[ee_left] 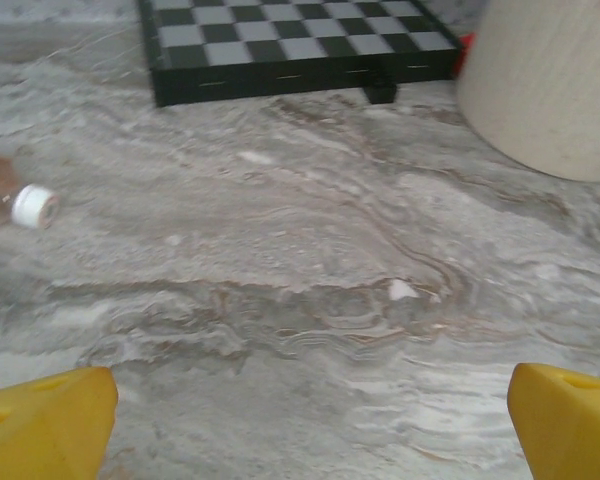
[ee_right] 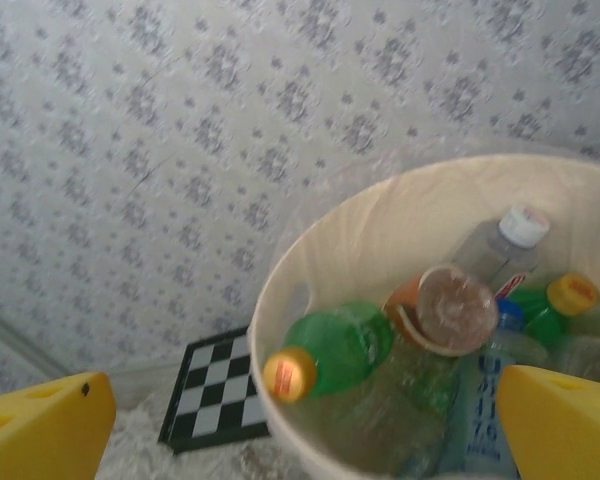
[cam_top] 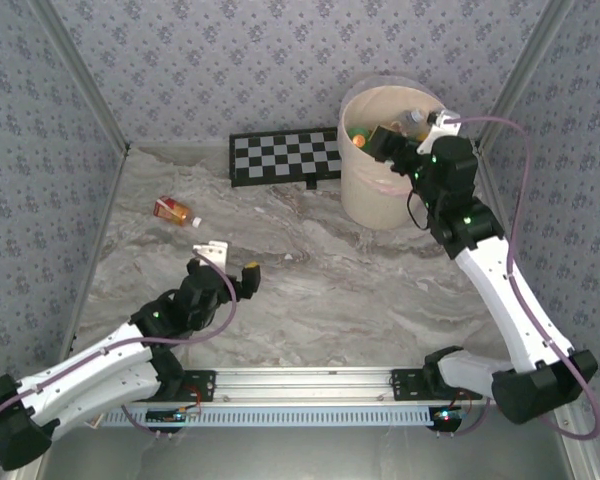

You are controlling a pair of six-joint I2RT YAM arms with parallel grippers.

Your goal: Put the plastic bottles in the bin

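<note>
Mostly, the lone bottle (ee_left: 13,205) lying on the desk (ee_left: 310,260) is cut off in the left wrist view: its white cap and a bit of orange-tinted body poke in at the left edge. From above it lies on its side near the left wall, well apart from the bin (cam_top: 378,195). The bin stands at the far right of the desk, just beside the checkerboard (cam_top: 285,157). From above, its wall and the right arm hide much of what is inside. The right wrist view is blurred, yet shows bottles piled inside the bin: a green bottle (ee_right: 340,348) with a yellow cap, a clear bottle (ee_right: 500,248) with a white cap, and a blue-labelled one cut off at the bottom edge. How many lie beneath cannot be told. The left end effector (ee_left: 310,420) hangs low over bare desk, yellow fingers spread wide, holding nothing. The right end effector (ee_right: 305,420) hovers over the bin's mouth, likewise wide and empty.
</note>
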